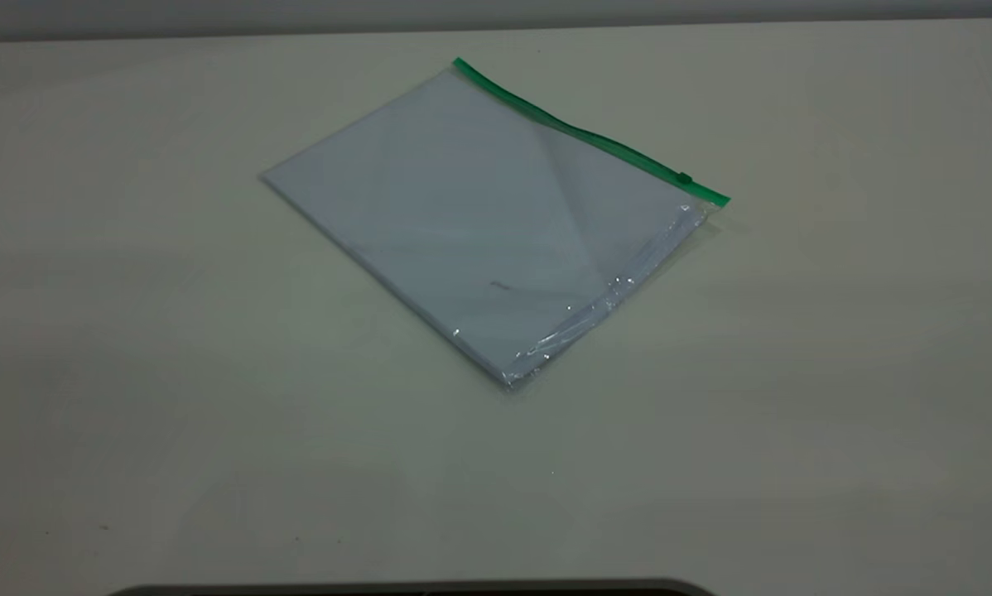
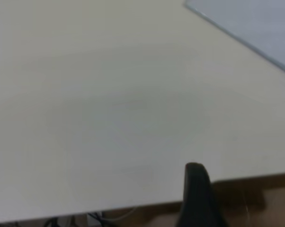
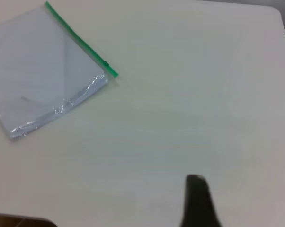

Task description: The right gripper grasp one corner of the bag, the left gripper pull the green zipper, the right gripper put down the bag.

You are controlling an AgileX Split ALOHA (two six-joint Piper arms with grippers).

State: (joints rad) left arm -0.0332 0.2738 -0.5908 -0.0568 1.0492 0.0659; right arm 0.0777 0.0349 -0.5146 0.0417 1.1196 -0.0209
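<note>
The bag point(image 1: 488, 223) lay flat mid-counter point(image 1: 132, 414), green zipper point(image 1: 587, 132) along its far edge, untouched. Both end effectors waited well off at the near edge; their finger spacing couldn't be told.

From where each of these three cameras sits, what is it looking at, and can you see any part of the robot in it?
Exterior view: outside the rig, looking down on the table and the bag with its green zipper; no arm shows.
Left wrist view: from well above, the table's edge, one dark finger tip of the left gripper, a bag edge beyond.
Right wrist view: above bare table, a finger tip of the right gripper, most of the bag farther off.
All three share the bag.
</note>
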